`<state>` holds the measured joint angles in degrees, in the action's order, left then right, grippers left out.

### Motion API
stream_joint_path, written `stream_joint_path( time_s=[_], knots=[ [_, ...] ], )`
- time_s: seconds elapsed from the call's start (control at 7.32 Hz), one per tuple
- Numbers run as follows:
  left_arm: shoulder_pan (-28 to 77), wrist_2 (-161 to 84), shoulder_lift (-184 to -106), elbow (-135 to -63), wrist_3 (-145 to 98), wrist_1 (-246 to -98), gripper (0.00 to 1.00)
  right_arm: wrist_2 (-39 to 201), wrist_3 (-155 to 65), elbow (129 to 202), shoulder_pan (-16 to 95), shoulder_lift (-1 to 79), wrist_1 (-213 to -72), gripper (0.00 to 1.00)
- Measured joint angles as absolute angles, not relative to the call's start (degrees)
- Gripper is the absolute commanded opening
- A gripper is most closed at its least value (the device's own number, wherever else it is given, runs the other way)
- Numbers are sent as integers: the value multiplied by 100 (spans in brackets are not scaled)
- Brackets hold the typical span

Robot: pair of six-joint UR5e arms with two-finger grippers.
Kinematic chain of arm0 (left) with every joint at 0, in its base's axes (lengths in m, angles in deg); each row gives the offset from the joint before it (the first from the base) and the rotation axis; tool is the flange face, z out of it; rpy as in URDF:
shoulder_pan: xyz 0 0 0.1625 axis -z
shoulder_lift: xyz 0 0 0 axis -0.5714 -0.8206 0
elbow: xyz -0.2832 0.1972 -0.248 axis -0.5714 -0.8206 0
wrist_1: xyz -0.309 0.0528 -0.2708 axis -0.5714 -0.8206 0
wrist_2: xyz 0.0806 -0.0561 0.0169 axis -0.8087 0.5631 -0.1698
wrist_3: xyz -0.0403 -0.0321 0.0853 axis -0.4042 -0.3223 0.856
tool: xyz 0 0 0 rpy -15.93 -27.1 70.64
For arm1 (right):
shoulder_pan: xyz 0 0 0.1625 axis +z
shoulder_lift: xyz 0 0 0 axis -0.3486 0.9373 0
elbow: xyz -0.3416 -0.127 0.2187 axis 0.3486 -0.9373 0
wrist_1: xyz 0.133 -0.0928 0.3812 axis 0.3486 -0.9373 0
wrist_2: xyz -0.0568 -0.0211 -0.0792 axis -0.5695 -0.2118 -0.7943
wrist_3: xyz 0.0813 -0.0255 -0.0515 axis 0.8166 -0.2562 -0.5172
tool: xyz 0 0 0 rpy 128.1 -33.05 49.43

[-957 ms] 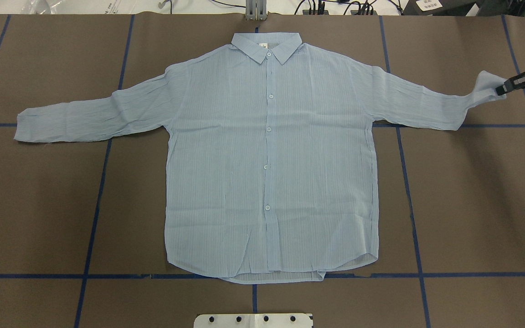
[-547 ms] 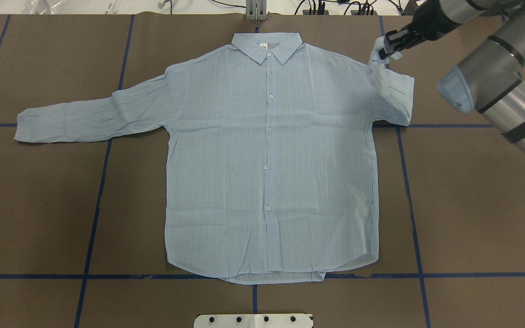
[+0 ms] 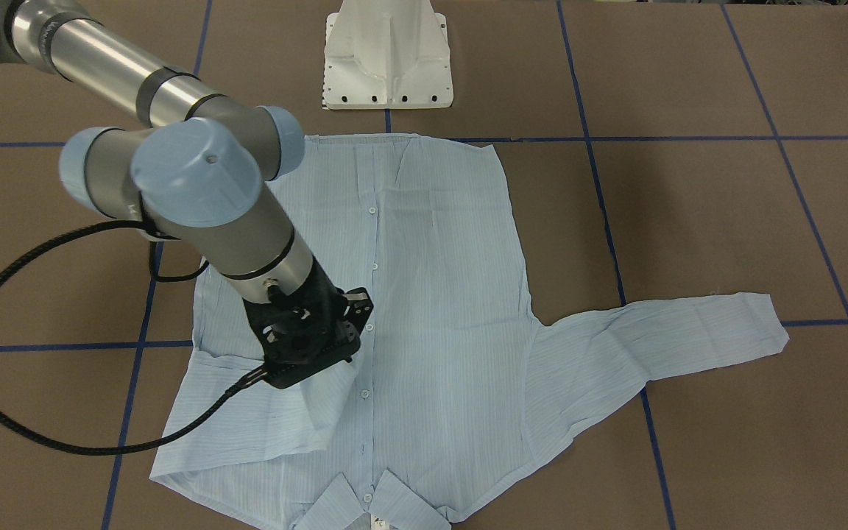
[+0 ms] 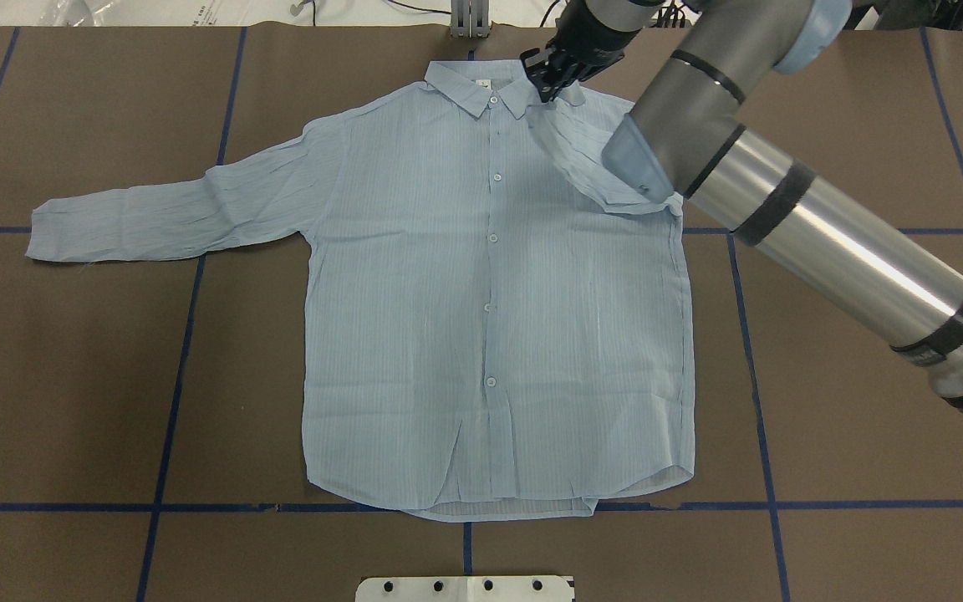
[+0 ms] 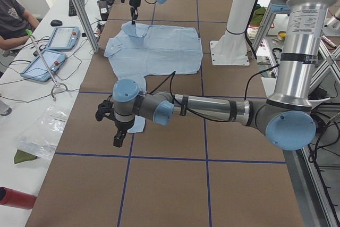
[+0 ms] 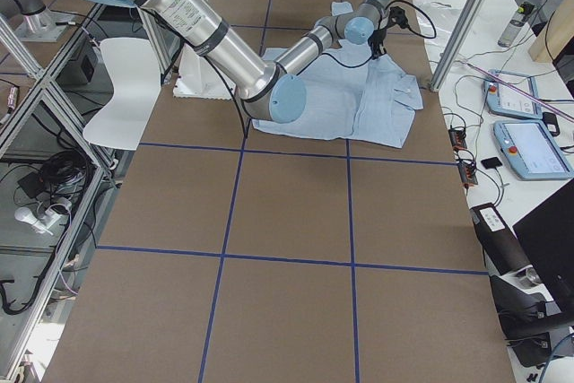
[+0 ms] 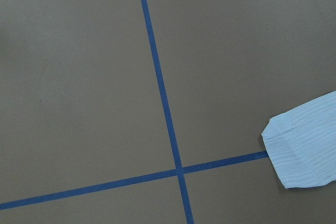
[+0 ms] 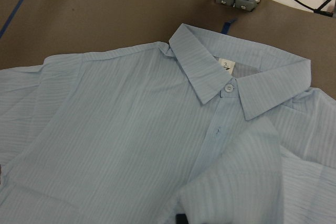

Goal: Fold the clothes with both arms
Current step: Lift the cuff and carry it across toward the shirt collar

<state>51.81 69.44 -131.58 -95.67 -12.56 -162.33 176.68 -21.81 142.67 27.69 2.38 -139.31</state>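
Observation:
The pale blue striped shirt (image 4: 490, 293) lies flat, buttons up, collar (image 4: 488, 84) at the far edge. My right gripper (image 4: 550, 82) is shut on the cuff of the shirt's right sleeve (image 4: 590, 159) and holds it just above the collar's right side, so that sleeve is folded over the chest. The front-facing view shows this gripper (image 3: 317, 364) over the cloth. The left sleeve (image 4: 164, 209) lies stretched out flat. My left gripper (image 5: 119, 141) hovers just beyond that sleeve's cuff (image 7: 304, 150); I cannot tell whether it is open. The neck label (image 8: 227, 65) shows.
The brown table (image 4: 866, 376) carries a grid of blue tape lines. The white pedestal base (image 3: 387, 59) stands at the near edge by the hem. A grey bracket (image 4: 469, 21) sits at the far edge. A person and tablets (image 5: 53, 46) are at a side bench.
My right gripper has carried the right sleeve's cuff from the far right inward to the collar, folding the sleeve over the chest. The rest of the shirt has not moved.

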Motion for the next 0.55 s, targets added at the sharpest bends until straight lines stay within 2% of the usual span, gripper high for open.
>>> stream_joint_path(
  time_s=[0.14, 0.27, 0.55],
  knots=[
    [5181, 6943, -13163, -9445, -1260, -16352, 100, 17480, -2170, 14018, 2593, 35, -13929, 0],
    [5181, 6943, -13165, -9394, -1262, -16397, 100, 17335, -2166, 13750, 2446, -121, -13851, 99],
    [5181, 6943, -13173, -9370, -1263, -16420, 100, 16929, -2162, 13375, 2093, -280, -13571, 100]
  ],
)
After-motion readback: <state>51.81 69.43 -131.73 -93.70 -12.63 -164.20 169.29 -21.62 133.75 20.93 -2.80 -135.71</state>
